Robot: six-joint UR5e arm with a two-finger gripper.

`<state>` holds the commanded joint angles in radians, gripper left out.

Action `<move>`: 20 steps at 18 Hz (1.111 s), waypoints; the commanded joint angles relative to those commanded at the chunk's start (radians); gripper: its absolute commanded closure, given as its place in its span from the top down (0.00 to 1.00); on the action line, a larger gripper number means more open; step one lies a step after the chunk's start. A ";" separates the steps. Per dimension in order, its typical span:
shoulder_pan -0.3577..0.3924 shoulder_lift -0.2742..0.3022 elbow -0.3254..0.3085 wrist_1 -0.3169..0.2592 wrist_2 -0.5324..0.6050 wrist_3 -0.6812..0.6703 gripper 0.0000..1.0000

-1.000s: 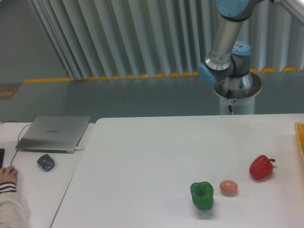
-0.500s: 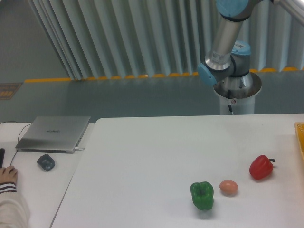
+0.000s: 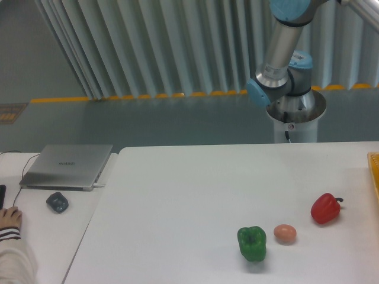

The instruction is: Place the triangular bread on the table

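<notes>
No bread and no gripper were seen, so its grip could not be told; the bread was best set on the table [image 3: 177, 195], away from the peppers [image 3: 252, 243].

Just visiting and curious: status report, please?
Gripper out of view, only the arm shows. No bread in sight. Table holds a green pepper, egg, red pepper.

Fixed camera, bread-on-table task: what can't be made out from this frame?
- Pincer: out of view; the arm leaves the top edge, so its state is unknown.
- Triangular bread: not visible anywhere on the table; whether it is held off frame cannot be told.
- Yellow object: cut off by the right edge, identity unclear.
- Person's hand: cropped at the left edge.
- Small dark object beside the laptop: too small to identify.
</notes>
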<state>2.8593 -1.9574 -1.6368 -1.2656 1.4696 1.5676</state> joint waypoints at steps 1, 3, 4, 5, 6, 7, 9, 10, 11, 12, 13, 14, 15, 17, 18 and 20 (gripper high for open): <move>0.000 0.000 0.005 0.000 0.002 0.005 0.69; 0.000 0.000 0.011 -0.003 0.002 0.008 0.61; 0.000 0.000 0.011 -0.003 0.002 0.006 0.57; 0.000 0.000 0.017 -0.006 0.005 0.006 0.52; 0.000 0.002 0.028 -0.014 0.006 0.006 0.47; -0.003 0.002 0.037 -0.018 0.006 0.006 0.45; -0.005 0.002 0.032 -0.018 0.008 0.005 0.35; -0.005 0.002 0.035 -0.020 0.008 0.000 0.31; -0.005 0.003 0.038 -0.020 0.008 -0.001 0.31; -0.005 0.006 0.038 -0.021 0.008 -0.003 0.29; -0.005 0.008 0.044 -0.028 0.008 -0.003 0.26; -0.005 0.009 0.052 -0.035 0.008 -0.003 0.22; -0.003 0.009 0.067 -0.053 0.008 -0.003 0.19; -0.003 0.011 0.107 -0.118 0.008 -0.001 0.18; -0.003 0.012 0.116 -0.130 0.008 0.000 0.17; 0.000 0.015 0.123 -0.135 0.008 0.006 0.15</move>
<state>2.8593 -1.9420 -1.5141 -1.4005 1.4772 1.5738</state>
